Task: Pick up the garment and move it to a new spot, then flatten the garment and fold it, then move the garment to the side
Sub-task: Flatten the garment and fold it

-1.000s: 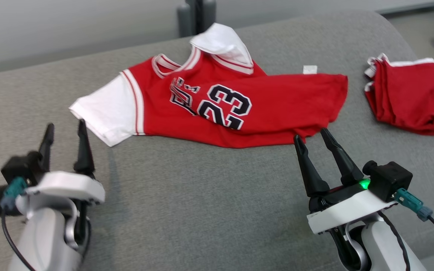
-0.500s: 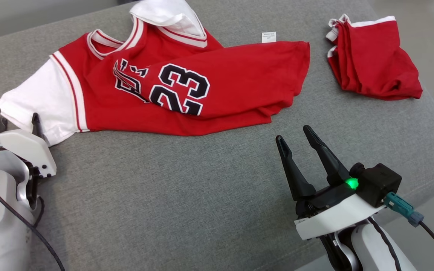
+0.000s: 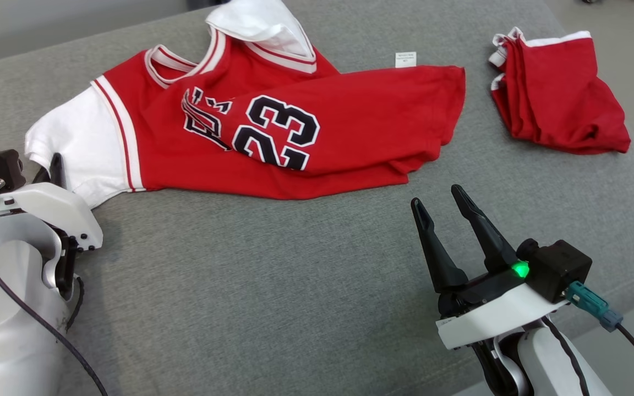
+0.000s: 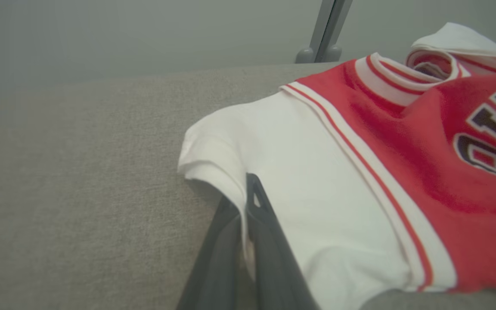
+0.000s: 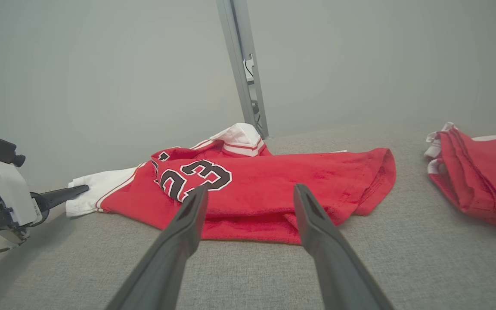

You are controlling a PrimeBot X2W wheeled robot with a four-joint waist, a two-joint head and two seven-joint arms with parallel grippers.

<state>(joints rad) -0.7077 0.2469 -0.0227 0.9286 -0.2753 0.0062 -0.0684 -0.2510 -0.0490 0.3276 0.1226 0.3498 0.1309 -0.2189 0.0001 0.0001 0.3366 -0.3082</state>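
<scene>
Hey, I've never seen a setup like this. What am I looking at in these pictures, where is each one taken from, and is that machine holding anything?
It's a two-armed robot working at a grey cushion. Each arm ends in two long dark fingers that pinch like tongs. The picture looking down on both arms comes from a camera on its head. The other two come from cameras on its wrists, each looking along that arm's own fingers. On the cushion lie a red jersey numbered 23 and a second, smaller red garment apart to its right. The left fingers are pinched shut on the edge of the jersey's white sleeve. The right fingers stand open near the jersey's hem, holding nothing.
</scene>
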